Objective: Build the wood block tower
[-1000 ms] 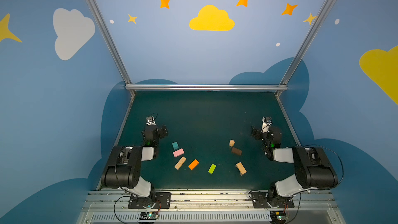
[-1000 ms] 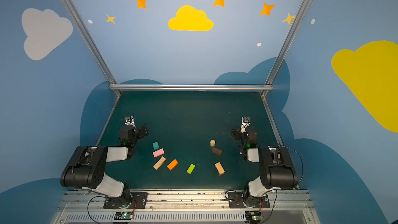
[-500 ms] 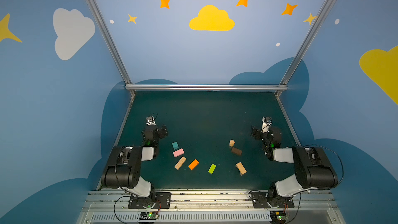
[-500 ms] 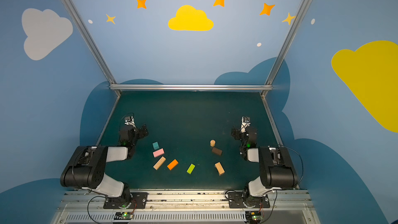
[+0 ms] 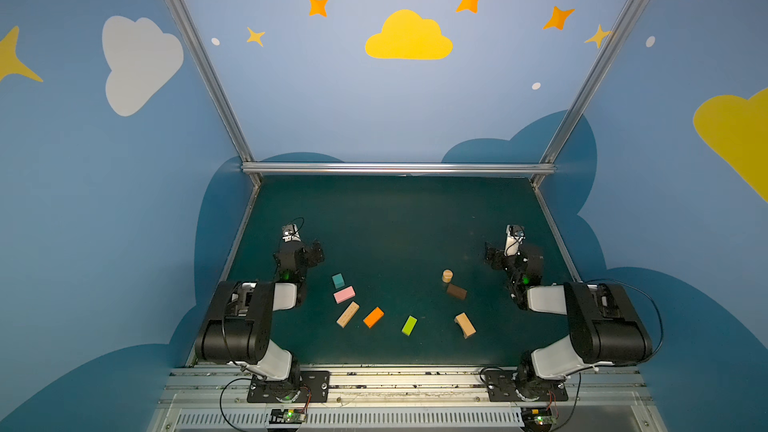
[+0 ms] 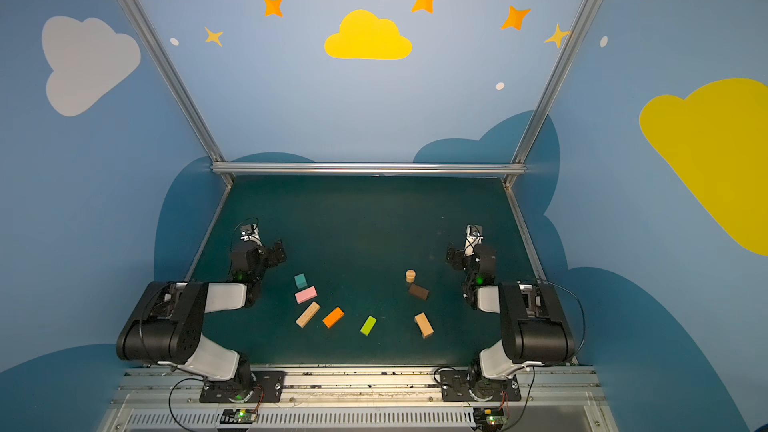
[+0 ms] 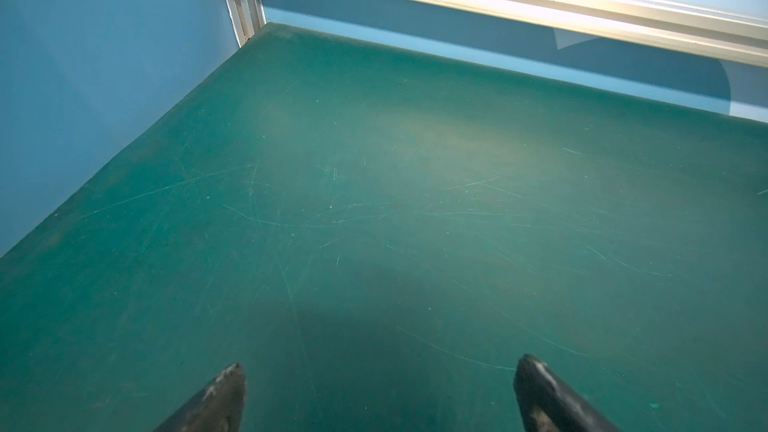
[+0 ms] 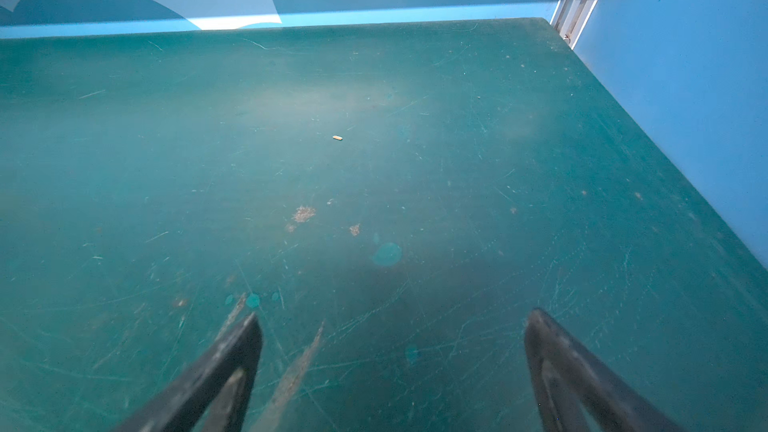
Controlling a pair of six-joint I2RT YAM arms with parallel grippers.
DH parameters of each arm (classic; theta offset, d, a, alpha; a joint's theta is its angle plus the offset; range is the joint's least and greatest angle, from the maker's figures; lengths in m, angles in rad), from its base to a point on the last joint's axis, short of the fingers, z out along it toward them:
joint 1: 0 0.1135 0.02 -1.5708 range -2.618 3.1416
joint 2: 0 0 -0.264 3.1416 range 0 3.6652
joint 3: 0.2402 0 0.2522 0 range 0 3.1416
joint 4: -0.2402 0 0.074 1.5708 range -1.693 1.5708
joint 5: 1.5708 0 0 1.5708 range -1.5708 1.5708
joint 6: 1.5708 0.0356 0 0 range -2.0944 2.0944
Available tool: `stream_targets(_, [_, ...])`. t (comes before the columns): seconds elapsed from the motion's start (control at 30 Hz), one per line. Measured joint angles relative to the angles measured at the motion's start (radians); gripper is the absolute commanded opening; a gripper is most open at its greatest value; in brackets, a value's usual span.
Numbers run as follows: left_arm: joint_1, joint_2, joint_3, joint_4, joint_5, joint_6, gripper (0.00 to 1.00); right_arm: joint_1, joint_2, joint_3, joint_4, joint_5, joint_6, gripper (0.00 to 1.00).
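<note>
The tower's wood blocks lie apart on the green mat [image 5: 395, 222] in both top views. On the left are a teal cube [image 5: 338, 280], pink brick [image 5: 344, 295], tan plank [image 5: 347, 314] and orange brick [image 5: 373, 317]. A lime green brick [image 5: 409, 325] lies in the middle. To the right are a tan arch [image 5: 465, 324], dark brown brick [image 5: 456, 291] and upright tan cylinder [image 5: 447, 275]. My left gripper [image 5: 318, 252] [image 7: 381, 361] hovers open beyond the teal cube. My right gripper [image 5: 490, 255] [image 8: 395, 313] is open beyond the cylinder. Both wrist views show only bare mat.
Blue walls and an aluminium rail [image 5: 399, 168] close the mat at the back and sides. Both arm bases [image 5: 286, 388] stand on the front rail. A tiny tan crumb [image 8: 337, 137] lies on the scratched mat ahead of the right gripper.
</note>
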Motion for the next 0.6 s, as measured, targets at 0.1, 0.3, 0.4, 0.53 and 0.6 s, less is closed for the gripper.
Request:
stream_targets(0.1, [0.0,0.0,0.0,0.0,0.0,0.0,1.0,0.0,0.0,0.0,0.0,0.0,0.0,0.97])
stream_targets(0.3, [0.0,0.0,0.0,0.0,0.0,0.0,0.95,0.0,0.0,0.0,0.0,0.0,0.0,0.95])
stream_targets(0.4, [0.0,-0.007,0.004,-0.018,-0.002,0.0,0.91,0.0,-0.002,0.001,-0.003,0.012,0.003,0.94])
stream_targets(0.53, [0.0,-0.085,0.108,-0.219,-0.007,-0.001,0.85,0.003,-0.061,0.069,-0.174,0.053,0.019,0.92])
stream_targets(0.6, [0.0,-0.14,0.158,-0.272,-0.004,-0.002,0.85,0.004,-0.113,0.124,-0.258,0.069,0.022,0.92])
